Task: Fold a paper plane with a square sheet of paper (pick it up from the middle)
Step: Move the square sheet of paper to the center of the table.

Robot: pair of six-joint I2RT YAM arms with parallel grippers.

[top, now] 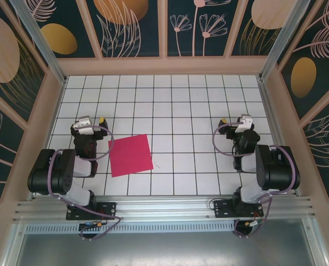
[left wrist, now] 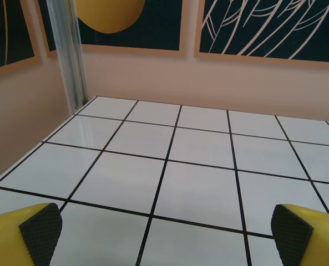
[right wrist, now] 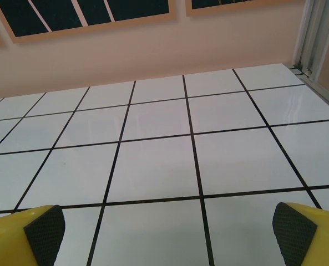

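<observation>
Overhead view of the start of the folding task. The square sheet of paper (top: 130, 154), magenta-red, flat and uncreased, lies on the white tiled tabletop (top: 175, 105) in the near-left part of the work area. Its edges are turned slightly against the tile lines. Being square, it has no long axis, so only its middle matters for the pick-up. The left hand (top: 90, 123) sits just beside the sheet, which lies to that hand's right and a little nearer the bases. The right hand (top: 239, 123) is well apart from the sheet, on the opposite side of the tabletop, so the left arm is clearly the nearer one. Both arms are folded back over their bases, with the forearms reaching forward and the hands pointing toward the far wall (top: 164, 65). Both hands are spread wide and hold nothing; in the left wrist view the dark pads (left wrist: 41, 228) stand at opposite lower corners over bare tiles. Judged from this layout, the coming move calls for the left hand to swing to its right and draw slightly back until it is over the sheet's middle. Paper this thin and flat is likely to resist a pinch.
</observation>
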